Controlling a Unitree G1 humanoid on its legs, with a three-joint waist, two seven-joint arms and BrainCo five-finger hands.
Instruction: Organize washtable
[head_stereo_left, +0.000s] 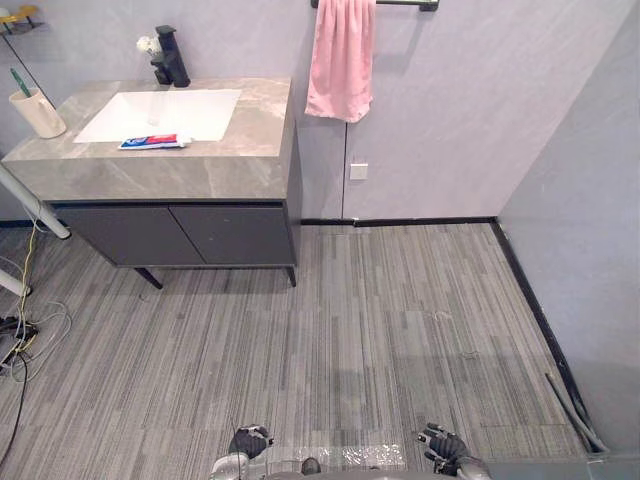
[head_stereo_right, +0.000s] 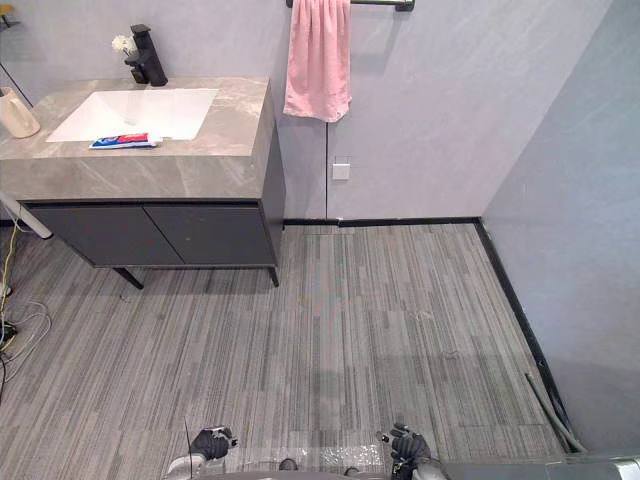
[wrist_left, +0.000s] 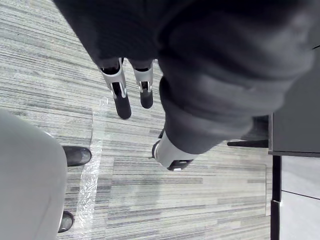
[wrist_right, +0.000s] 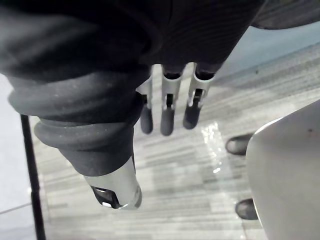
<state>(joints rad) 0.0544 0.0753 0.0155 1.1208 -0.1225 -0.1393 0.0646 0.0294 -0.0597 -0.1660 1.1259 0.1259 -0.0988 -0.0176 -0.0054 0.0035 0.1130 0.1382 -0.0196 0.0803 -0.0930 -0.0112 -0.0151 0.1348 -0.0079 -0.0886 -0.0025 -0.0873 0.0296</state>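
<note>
The red, white and blue toothpaste tube (head_stereo_left: 153, 142) lay flat on the near rim of the white basin (head_stereo_left: 190, 110), on the grey stone tabletop (head_stereo_left: 200, 170) far to my left. The beige cup (head_stereo_left: 38, 112) holding a green toothbrush (head_stereo_left: 19, 82) stood at the tabletop's left edge. I judged nothing tidied yet. My left hand (head_stereo_left: 249, 441) and right hand (head_stereo_left: 443, 446) hung low over the floor, well apart from the tabletop, fingers (wrist_left: 121, 97) straight, relaxed, holding nothing.
</note>
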